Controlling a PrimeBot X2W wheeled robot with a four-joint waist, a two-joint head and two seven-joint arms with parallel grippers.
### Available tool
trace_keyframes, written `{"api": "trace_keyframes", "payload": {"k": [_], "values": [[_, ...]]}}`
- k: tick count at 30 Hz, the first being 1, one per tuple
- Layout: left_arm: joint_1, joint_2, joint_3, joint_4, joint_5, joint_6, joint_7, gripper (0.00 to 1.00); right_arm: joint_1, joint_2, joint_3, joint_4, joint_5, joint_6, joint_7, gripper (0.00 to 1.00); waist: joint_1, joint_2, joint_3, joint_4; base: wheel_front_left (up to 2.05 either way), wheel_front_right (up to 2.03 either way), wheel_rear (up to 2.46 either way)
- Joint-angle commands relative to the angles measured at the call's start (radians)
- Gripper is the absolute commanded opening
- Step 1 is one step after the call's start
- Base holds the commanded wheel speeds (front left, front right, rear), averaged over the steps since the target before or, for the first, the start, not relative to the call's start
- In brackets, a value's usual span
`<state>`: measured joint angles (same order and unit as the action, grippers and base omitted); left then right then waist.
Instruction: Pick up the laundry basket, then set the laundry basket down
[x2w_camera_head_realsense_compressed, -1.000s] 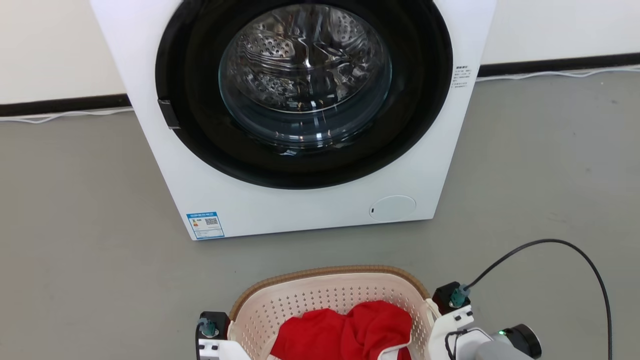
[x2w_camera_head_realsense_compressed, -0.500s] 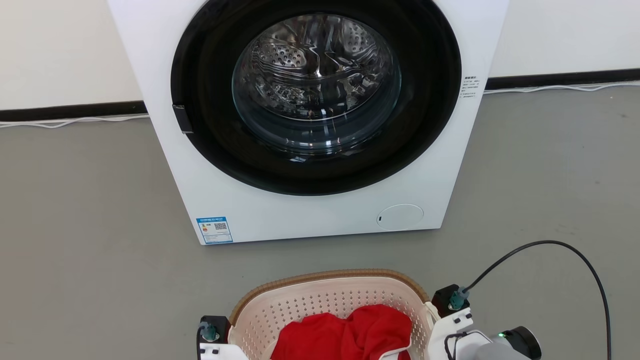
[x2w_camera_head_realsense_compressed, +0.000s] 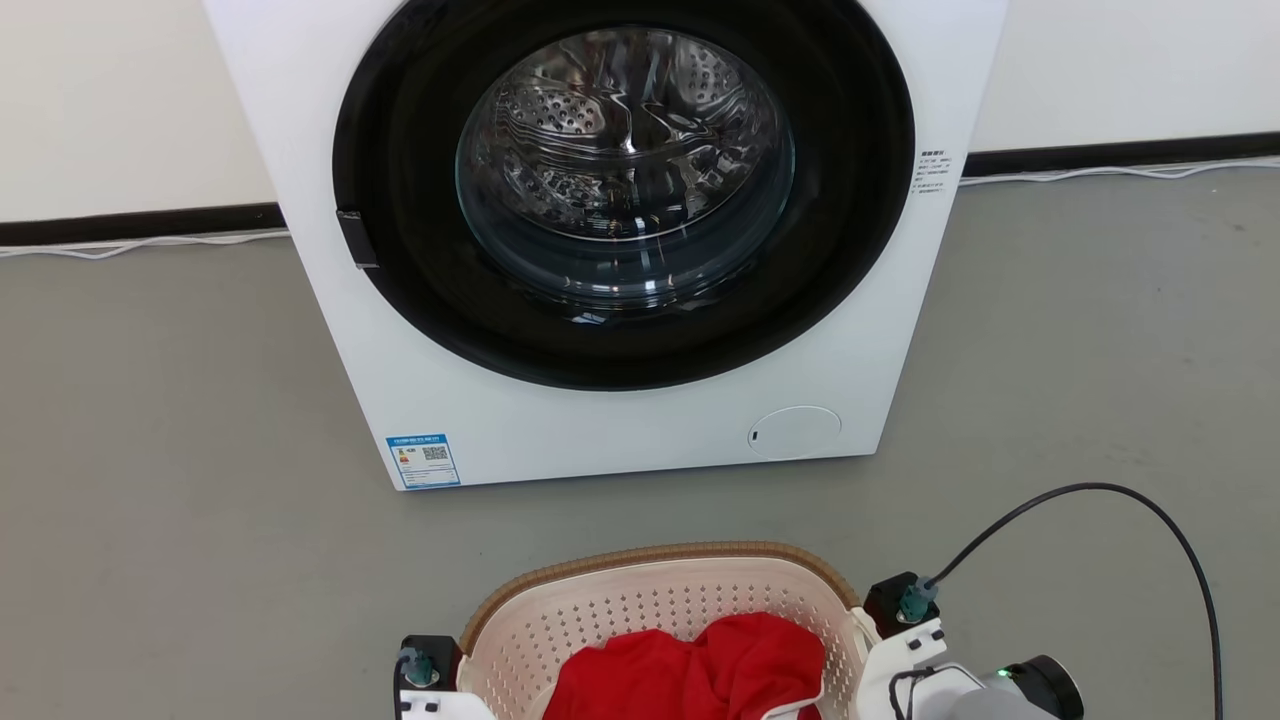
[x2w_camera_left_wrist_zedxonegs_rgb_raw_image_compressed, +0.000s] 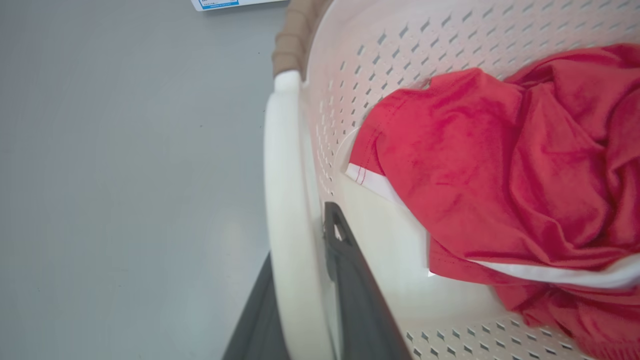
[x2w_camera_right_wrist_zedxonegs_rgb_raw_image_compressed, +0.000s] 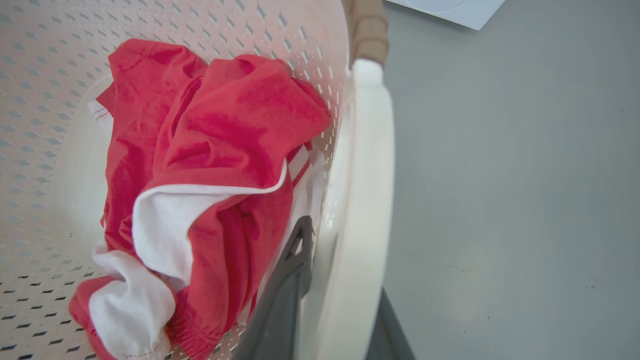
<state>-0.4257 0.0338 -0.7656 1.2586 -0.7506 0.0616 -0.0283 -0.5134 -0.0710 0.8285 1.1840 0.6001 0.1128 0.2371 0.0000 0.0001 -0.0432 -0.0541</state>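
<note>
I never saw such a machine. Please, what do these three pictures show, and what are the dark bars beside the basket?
This is a two-armed robot. The wide picture comes from its head camera: a washing machine stands on the grey floor, with the laundry basket before it, red garment inside. The other two come from cameras on its wrists. The dark bars are gripper fingers: the left gripper is closed on one white handle, the right gripper on the other handle.

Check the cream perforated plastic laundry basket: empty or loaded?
Loaded: a crumpled red-and-white garment lies inside the laundry basket, heaped on its floor.
</note>
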Motion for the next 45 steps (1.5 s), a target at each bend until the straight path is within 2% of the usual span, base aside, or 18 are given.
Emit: {"api": "trace_keyframes", "payload": {"k": [1,24,32,39,43,45], "values": [[-0.045,0.016,0.008,-0.027,-0.002,0.009,-0.034,0.0,-0.002,0.021,0.031,-0.017,-0.003,0.018,-0.002,0.0,0.0,-0.0001,0.001,0.001,0.0,0.0,0.0],[-0.066,0.016,-0.06,-0.012,-0.071,0.017,-0.052,0.0,-0.008,0.021,0.06,-0.025,0.025,0.018,-0.005,0.0,0.0,-0.0001,0.021,-0.016,0.0,0.0,0.0],[-0.088,0.016,-0.083,-0.008,-0.087,0.017,-0.059,0.0,-0.021,0.021,0.055,-0.011,0.025,0.018,-0.022,0.0,0.0,-0.0001,0.076,-0.032,0.0,0.0,0.0],[-0.187,0.025,-0.085,0.005,-0.084,0.018,-0.081,0.0,-0.107,0.021,0.022,-0.011,0.015,0.018,-0.083,0.0,0.0,-0.0001,0.247,-0.039,0.0,0.0,0.0],[-0.276,0.051,-0.086,0.011,-0.072,0.018,-0.108,0.0,-0.189,0.021,0.006,-0.029,0.005,0.018,-0.129,0.0,0.0,-0.0001,0.386,-0.043,0.0,0.0,0.0],[-0.355,0.068,-0.084,0.013,-0.065,0.018,-0.123,0.0,-0.261,0.021,-0.005,-0.04,-0.006,0.018,-0.167,0.0,0.0,-0.0001,0.499,-0.046,0.0,0.0,0.0]]}}
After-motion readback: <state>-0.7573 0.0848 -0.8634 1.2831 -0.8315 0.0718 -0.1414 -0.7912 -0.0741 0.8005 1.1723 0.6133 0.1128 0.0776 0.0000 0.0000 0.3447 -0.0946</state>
